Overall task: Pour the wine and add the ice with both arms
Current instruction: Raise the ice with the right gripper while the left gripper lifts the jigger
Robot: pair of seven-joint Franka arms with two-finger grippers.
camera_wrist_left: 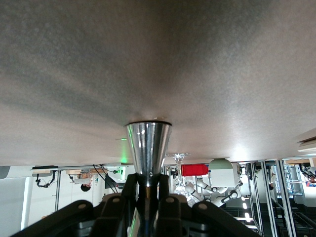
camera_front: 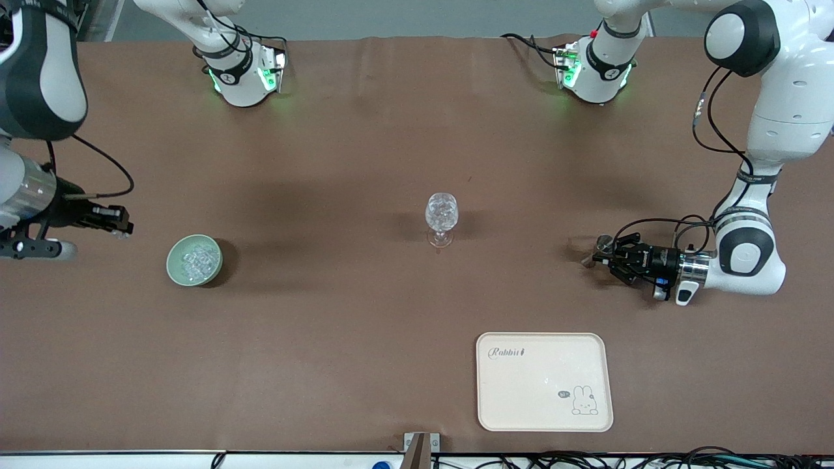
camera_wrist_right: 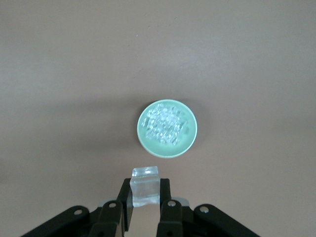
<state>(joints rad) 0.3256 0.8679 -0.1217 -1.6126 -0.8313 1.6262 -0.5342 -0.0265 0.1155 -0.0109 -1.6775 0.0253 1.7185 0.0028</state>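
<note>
Cream tray [camera_front: 544, 381] lies nearest; green bowl [camera_front: 194, 260] holds ice [camera_front: 195, 258].

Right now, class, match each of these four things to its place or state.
1. pale green round bowl
2. clear stemmed glass
3. left pincer
4. right pincer

a. shut on a clear ice cube
b. shut on a shiny metal cone
c. upright, mid-table
d. holds ice chunks, toward the right arm's end

Pairs: 1-d, 2-c, 3-b, 4-a
</note>
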